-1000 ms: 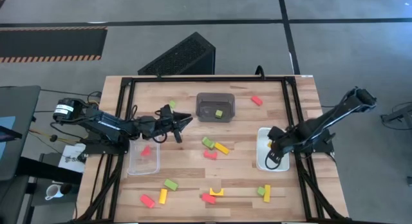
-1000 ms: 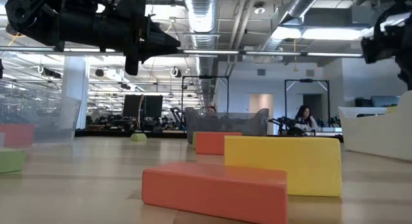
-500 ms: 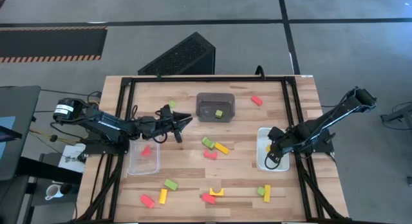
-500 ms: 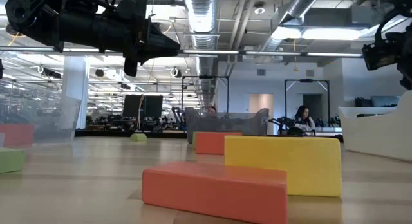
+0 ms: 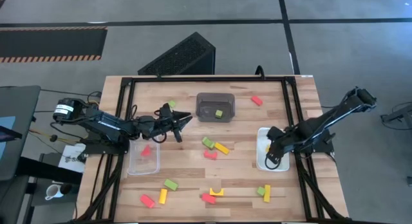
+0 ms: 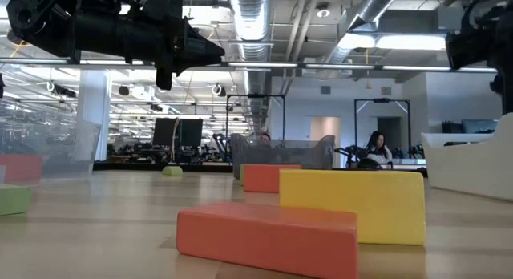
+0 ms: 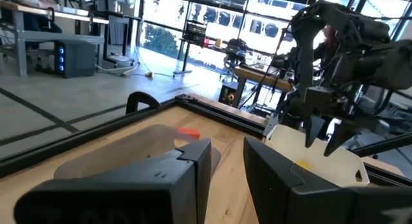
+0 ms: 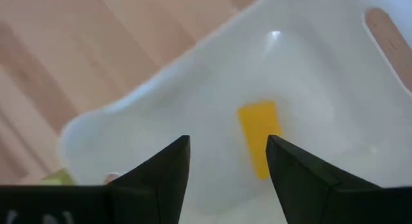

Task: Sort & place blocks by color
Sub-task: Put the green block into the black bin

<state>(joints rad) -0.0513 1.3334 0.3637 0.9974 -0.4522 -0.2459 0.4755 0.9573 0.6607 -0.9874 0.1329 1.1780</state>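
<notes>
Right hand (image 8: 226,161): hovering over the white bin (image 5: 262,153), fingers parted and grasping nothing; its wrist view is showing the yellow block (image 8: 259,137) lying inside. Left hand (image 5: 183,120): hanging above the worktop (image 5: 238,121) between clear bin (image 5: 143,161) and grey bin (image 5: 215,107), fingers slightly apart, empty. Remaining blocks are lying scattered across the worktop.

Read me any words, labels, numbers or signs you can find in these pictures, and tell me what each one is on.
No text can be read in any view.
White ring label on the left arm's base: marks too small to read.
Screens in the room behind the table: blurred, unreadable.
Blocks and bins, such as the white bin: no print visible.
</notes>
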